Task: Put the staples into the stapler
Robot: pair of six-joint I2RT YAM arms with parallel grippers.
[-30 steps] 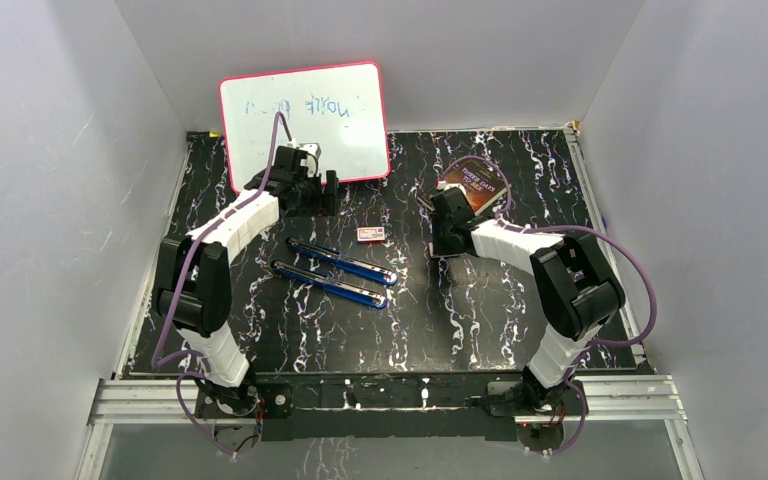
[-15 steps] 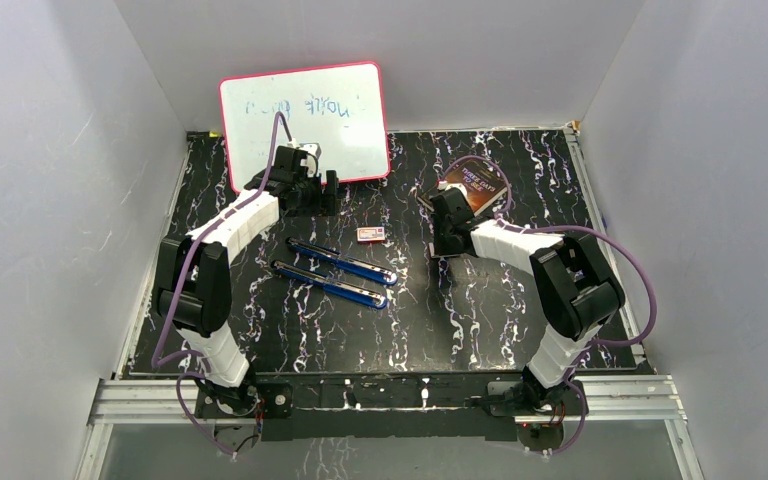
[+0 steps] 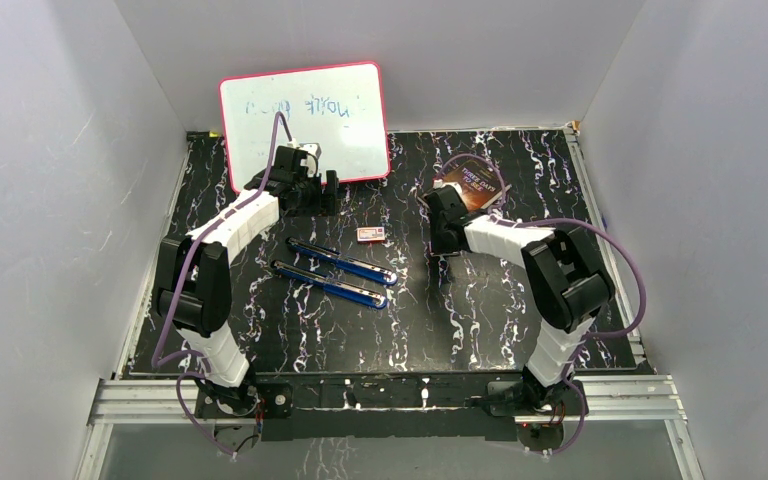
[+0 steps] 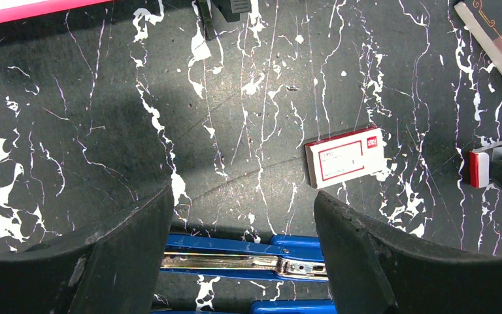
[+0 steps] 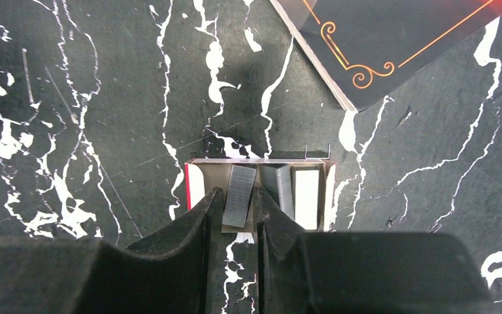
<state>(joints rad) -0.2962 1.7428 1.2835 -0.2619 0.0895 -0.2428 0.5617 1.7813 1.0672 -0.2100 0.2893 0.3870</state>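
Staples (image 5: pixel 240 203): short silvery-grey metal strips, lodged in a small open white tray with a red edge (image 5: pixel 193 186) on the right half of the black, white-veined table (image 3: pixel 460 310). One strip lies tilted between the fingers of the right gripper (image 5: pixel 238 193). The jaws are drawn narrow against its sides, and a grip appears to be made, though contact is hard to confirm from above. A second strip rests beside it.

Blue long-bodied stapler (image 4: pixel 235 245): laid open well to the left, metal channel facing up, seemingly without staples. Nothing is loaded yet; lifting, carrying across and seating the strip all remain.

Left gripper (image 4: pixel 243 199): poised over the stapler, jaws spread wide, nothing held.

Clearances: the tray walls stand close around the gripped strip, so a straight upward withdrawal is judged safest. The corner of a dark book with orange ornament (image 5: pixel 399 39) lies just beyond the tray. A small white box with a pink-red label (image 4: pixel 345 157) sits between tray and stapler, near the carrying line. Bare table is otherwise available between them. A pink-framed whiteboard (image 3: pixel 305 120) leans at the back.
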